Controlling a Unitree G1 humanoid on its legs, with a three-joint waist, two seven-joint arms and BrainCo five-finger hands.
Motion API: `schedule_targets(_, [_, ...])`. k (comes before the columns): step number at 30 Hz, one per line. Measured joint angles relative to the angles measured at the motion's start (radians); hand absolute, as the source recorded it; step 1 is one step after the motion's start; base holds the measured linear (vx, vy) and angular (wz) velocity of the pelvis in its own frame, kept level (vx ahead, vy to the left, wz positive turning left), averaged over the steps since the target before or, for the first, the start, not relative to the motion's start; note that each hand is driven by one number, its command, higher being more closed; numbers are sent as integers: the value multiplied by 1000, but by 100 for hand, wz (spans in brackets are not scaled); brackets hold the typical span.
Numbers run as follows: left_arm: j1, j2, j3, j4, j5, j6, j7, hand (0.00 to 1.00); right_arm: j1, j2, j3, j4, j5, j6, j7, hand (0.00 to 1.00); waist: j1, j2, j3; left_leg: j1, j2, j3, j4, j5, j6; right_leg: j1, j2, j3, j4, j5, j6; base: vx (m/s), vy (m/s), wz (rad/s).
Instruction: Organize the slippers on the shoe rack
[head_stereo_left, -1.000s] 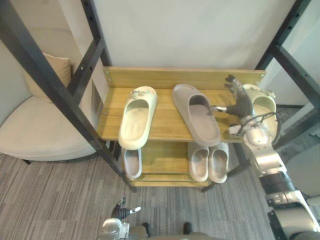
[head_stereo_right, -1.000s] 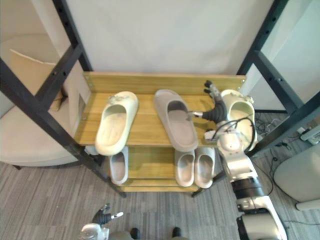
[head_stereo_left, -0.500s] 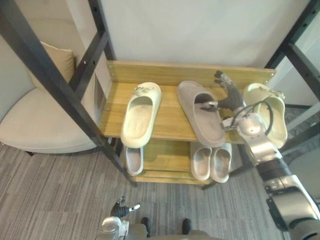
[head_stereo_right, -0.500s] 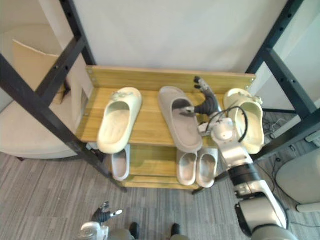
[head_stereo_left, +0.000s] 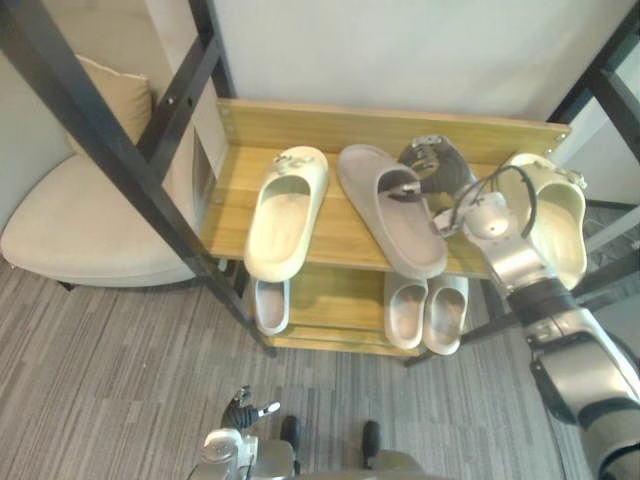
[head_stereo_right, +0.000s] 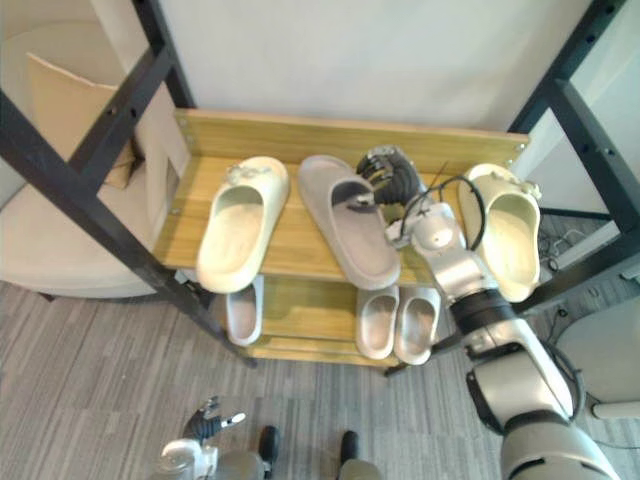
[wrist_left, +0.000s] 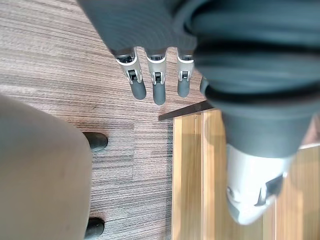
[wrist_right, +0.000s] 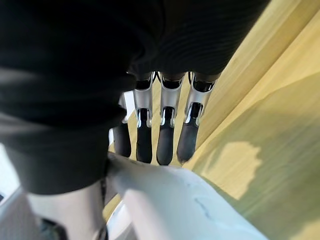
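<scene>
Slippers lie on both levels of the wooden shoe rack (head_stereo_left: 330, 125), which stands inside a black metal frame (head_stereo_left: 100, 130). On the top shelf the grey slipper (head_stereo_left: 400, 240) lies slanted in the middle, its far end leaning left and its near end reaching the shelf's near edge. The right hand (head_stereo_left: 432, 165) is at that slipper's far right side and is closing on it. The thumb reaches into the opening, and the fingers (wrist_right: 167, 135) bend over the upper, their dark tips resting on its pale surface.

Just left of it, the left cream slipper (head_stereo_left: 283, 215) lies lengthwise, its decorated end far. The right cream slipper (head_stereo_left: 560, 225) lies at the shelf's right end, with the right arm crossing in front of its left edge.

On the lower shelf (head_stereo_left: 340, 305), a small grey slipper (head_stereo_left: 268, 305) lies at the left. Two pale slippers (head_stereo_left: 405, 312) lie side by side and touching at the right.

The left hand (wrist_left: 157, 82) hangs low over the striped grey floor (head_stereo_left: 120, 380) near the rack's near corner, its fingers straight and holding nothing. A cream armchair (head_stereo_left: 80, 230) with a tan cushion (head_stereo_left: 120, 100) stands left of the rack.
</scene>
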Motion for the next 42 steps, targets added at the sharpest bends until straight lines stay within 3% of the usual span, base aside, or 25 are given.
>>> schedule_targets(4, [0,0,0,0,0,0,0,0,5,0,0,-4,0,0,0,100,0,0,0,1,2,-4,-2,5,-3,0,2,0,0,-1,1,-43,-27,2])
schedule_targets(13, [1,0,0,0,1,5,2,0,187,-8,-87,-204,1,0,5,100,-9,-2,-1,15,2,-5,-2,6,-3,5,2,2,1,-2,3,-12,-3,0])
schedule_targets(17, [6,0,0,0,2,19,0,0,270,-7,-134,-340,1,-2,2,100,-32,-2,-2,17,1,-4,0,6,-3,9,1,5,0,-3,4,0,0,0])
schedule_targets(23, [12,2,1,1,6,25,-1,0,387,11,-242,-558,18,-35,-14,100,-41,-9,-12,33,2,16,0,6,-3,16,0,27,-1,-8,12,-26,-8,-8])
schedule_targets(28, [35,0,1,3,22,25,-4,0,478,53,-315,-696,77,-79,-13,100,-59,-9,-56,42,1,28,-10,7,-3,15,-5,35,1,-17,20,-31,-12,-8])
schedule_targets(34, [60,-1,-1,6,23,23,-21,0,615,96,-349,-835,161,-124,60,100,-81,-5,-95,69,1,49,-33,11,-1,20,-7,57,6,-19,21,-25,-3,-9])
schedule_targets(42, [66,0,-16,25,23,16,-25,0,808,122,-306,-900,207,-137,172,100,-89,4,-120,86,-4,57,-32,11,0,31,-10,64,10,-21,23,-7,-1,-2])
